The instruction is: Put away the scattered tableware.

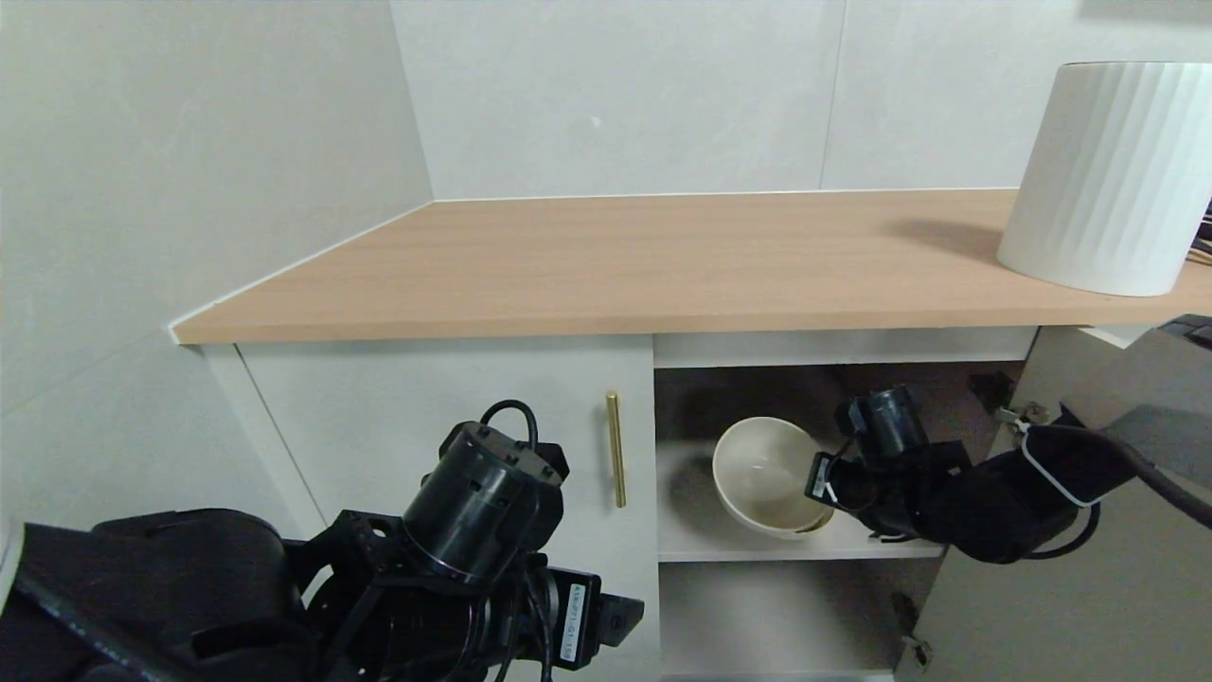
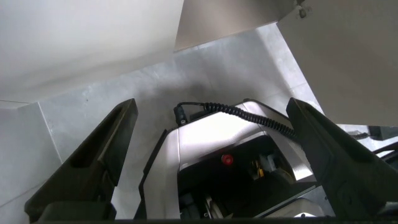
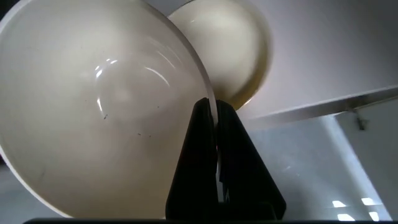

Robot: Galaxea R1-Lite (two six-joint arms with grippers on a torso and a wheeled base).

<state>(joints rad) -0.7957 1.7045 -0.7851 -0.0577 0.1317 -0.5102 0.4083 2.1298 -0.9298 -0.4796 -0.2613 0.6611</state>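
Right gripper (image 1: 816, 485) (image 3: 216, 121): clenched on the rim of a cream bowl (image 1: 762, 469) (image 3: 106, 106), one finger inside the rim and one outside.
Held bowl: inside the open half of the cabinet, just above the shelf (image 1: 691, 532), tipped on edge with its hollow facing out. I cannot tell whether its lower edge touches the shelf.
Bowls, counted: two. The second bowl (image 3: 230, 50) sits close by the held one, near the shelf's front edge.
Left gripper (image 2: 211, 109): released, fingers spread wide with nothing between them.
Left arm (image 1: 483, 511): low, in front of the closed door (image 1: 426, 398).
Doors, counted: two. One is closed, with one gold handle (image 1: 615, 462) near its inner edge; the open door (image 1: 1051, 606) is swung out at the right.
Edges: the bowl stands near the shelf's front edge, with the cabinet's top rail above it.
Open room: bare shelf lies between the bowl and the closed door's edge, and there is a lower space under the shelf.
Countertop (image 1: 663, 265): one white ribbed cylinder (image 1: 1108, 170) stands at its right end.
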